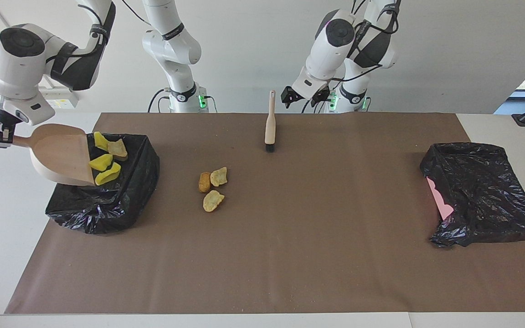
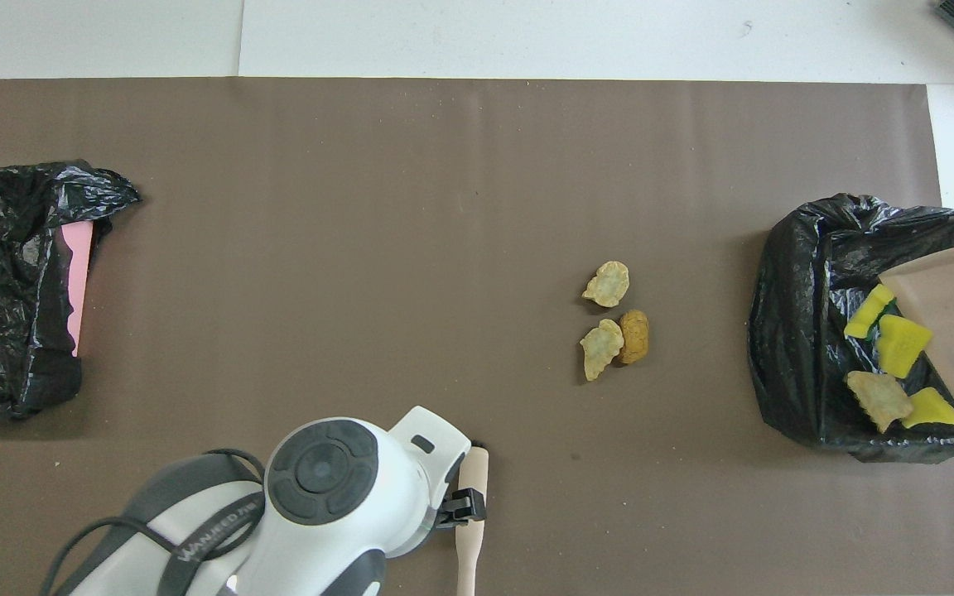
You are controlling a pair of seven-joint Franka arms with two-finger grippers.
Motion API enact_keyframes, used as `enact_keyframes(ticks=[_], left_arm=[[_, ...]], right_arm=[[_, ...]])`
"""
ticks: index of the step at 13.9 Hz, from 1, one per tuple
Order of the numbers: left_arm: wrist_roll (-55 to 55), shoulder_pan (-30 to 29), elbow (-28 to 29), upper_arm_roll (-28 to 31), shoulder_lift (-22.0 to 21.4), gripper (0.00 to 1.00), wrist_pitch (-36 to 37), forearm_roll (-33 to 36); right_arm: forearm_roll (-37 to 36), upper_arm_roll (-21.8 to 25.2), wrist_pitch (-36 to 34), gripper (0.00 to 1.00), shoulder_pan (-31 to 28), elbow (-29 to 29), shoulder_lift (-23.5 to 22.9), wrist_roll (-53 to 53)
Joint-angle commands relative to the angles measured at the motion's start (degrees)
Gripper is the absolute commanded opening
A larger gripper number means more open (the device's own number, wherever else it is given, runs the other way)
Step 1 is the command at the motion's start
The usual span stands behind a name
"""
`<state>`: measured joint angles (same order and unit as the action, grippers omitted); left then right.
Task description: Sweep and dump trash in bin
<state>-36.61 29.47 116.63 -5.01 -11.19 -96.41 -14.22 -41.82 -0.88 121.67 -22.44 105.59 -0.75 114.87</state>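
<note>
My right gripper (image 1: 2, 135) is shut on the handle of the wooden dustpan (image 1: 59, 155), which tilts steeply over the black-bagged bin (image 1: 121, 196) at the right arm's end. Yellow scraps (image 1: 100, 162) and a brown lump (image 1: 117, 148) of the trash are dropping off its lip into the bin (image 2: 792, 331). Three more golden lumps (image 1: 211, 187) lie on the mat between the bin and the table's middle. The brush (image 1: 270, 120) lies flat on the table near the robots, and nothing holds it. My left gripper (image 1: 303, 96) hangs open well above its handle.
A second black bag (image 1: 481, 191) with a pink edge lies at the left arm's end of the table. The brown mat (image 1: 290, 250) covers most of the tabletop, with white table around it.
</note>
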Motion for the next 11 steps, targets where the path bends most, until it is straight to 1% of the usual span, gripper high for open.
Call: enact_keyframes(ticks=[1,2,3,5,8,9,11], left_arm=[[2.2,-4.1,-7.2,-0.8,1.1,1.00,6.1,5.9],[6.3,-7.6,-8.4,-0.9,1.2,1.00,6.2,6.7],[11.0,-10.0,-9.5,-0.8,1.0,1.00,6.1,6.8],[18.4,-14.8,-12.9,-0.8,1.8,1.00,5.2,7.1],[20.5,-18.2,-20.5,-0.8,5.6,1.00,6.3,10.2],[21.3,-19.5,-21.7,-0.8,6.1,1.00,6.4,10.3],[22.3,-20.7,-23.0,-0.8,6.2,1.00,6.8,10.7]], right_arm=[[-1.5,0.1,-0.3,0.00,-1.2,-1.2,2.1,1.7],[-1.0,0.2,-1.2,0.00,-1.2,-1.2,3.6,1.6],[-0.3,0.2,-3.4,0.00,-1.2,-1.3,5.0,1.1],[4.3,0.0,-8.6,0.00,-1.2,-1.9,6.9,-3.3],[11.8,-0.8,-15.6,0.00,-0.3,-1.8,7.6,-14.3],[14.3,-0.9,-17.1,0.00,0.5,-1.7,7.9,-17.5],[17.1,-0.9,-19.4,0.00,3.6,-1.7,8.0,-27.5]])
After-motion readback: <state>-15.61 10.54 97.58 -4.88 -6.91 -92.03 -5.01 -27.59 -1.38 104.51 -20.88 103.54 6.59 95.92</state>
